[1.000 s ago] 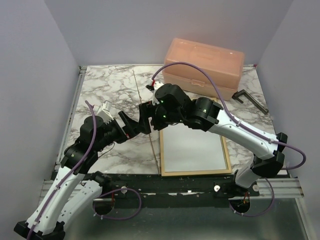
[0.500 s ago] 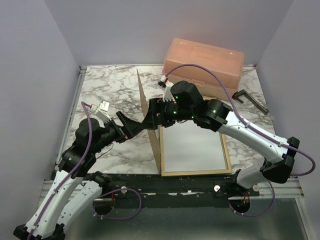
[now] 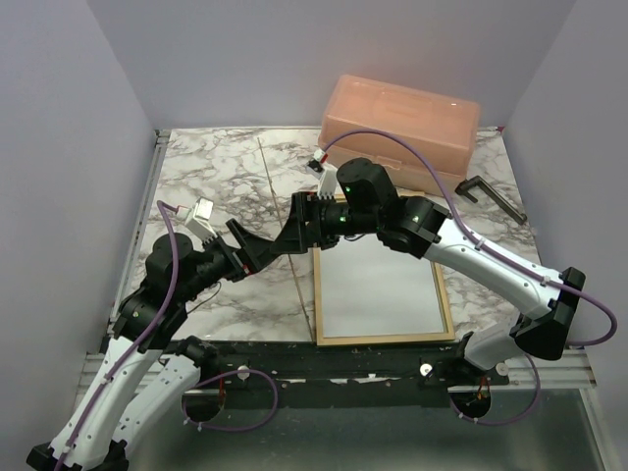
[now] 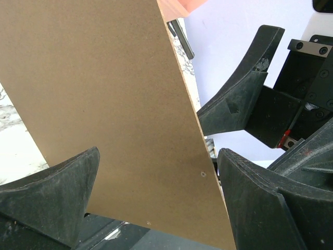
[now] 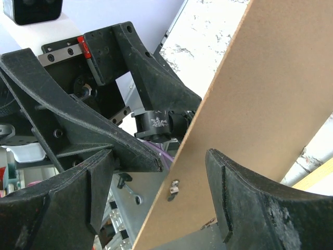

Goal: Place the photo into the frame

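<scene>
The frame [image 3: 450,306] lies on the table at centre right, pale wood back up. The photo [image 3: 378,289] fills it, plain white reverse up. Along the frame's left side the brown backing panel [image 3: 269,172] stands on edge, a thin line from above. My left gripper [image 3: 263,245] is open on the panel's left, and the panel's brown face [image 4: 114,104] fills the space between the fingers of that gripper [image 4: 158,156]. My right gripper [image 3: 297,234] is open and straddles the panel's edge [image 5: 270,94]. In the right wrist view a small metal clip [image 5: 173,188] shows between the fingers of this gripper [image 5: 160,156].
A peach plastic box [image 3: 400,132] stands at the back right. A black tool [image 3: 491,194] lies right of it. Marble tabletop [image 3: 206,167] stretches left of the panel. A black rail [image 3: 324,353] runs along the near edge, and grey walls close in on three sides.
Half a second ago the panel leaned and showed its brown face from above; now it stands edge-on again. The right gripper turned in place earlier; the left gripper barely moved.
</scene>
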### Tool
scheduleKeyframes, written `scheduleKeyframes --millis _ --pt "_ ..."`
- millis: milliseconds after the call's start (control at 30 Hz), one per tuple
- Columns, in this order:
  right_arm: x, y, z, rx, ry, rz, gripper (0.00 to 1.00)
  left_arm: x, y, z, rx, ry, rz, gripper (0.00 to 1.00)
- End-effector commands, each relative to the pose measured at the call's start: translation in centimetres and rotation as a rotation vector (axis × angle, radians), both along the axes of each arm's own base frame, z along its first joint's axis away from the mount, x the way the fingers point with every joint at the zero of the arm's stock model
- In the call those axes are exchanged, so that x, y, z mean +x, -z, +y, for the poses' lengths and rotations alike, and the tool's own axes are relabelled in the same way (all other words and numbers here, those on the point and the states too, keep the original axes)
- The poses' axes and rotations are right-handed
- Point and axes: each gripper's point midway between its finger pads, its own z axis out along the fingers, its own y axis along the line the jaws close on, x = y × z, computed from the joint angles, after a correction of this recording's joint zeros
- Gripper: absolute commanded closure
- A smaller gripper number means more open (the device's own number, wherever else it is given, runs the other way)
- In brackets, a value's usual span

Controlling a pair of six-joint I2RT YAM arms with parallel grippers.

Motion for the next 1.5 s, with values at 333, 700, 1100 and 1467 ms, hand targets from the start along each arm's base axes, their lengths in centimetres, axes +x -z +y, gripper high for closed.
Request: scheduleKeyframes --millis 333,700,1100,1467 --pt "0.5 0.5 -1.3 0.015 0.024 0.026 0.22 -0.3 -0.3 0.8 0.061 -0.016 0.021 0.06" --pt "1.9 2.6 -2.5 -0.040 0.084 0.032 0.22 -0.8 1.6 3.9 0.246 -0.117 0.135 0.24" --pt "2.6 4.2 -3.2 -0.078 0.117 0.037 0.22 -0.4 4.3 5.0 0.352 -0.160 0.224 0.65" --pt "4.3 8.4 -5.2 -0.209 0.191 0.045 0.22 -0.5 4.3 5.8 0.370 -0.194 0.227 0.95"
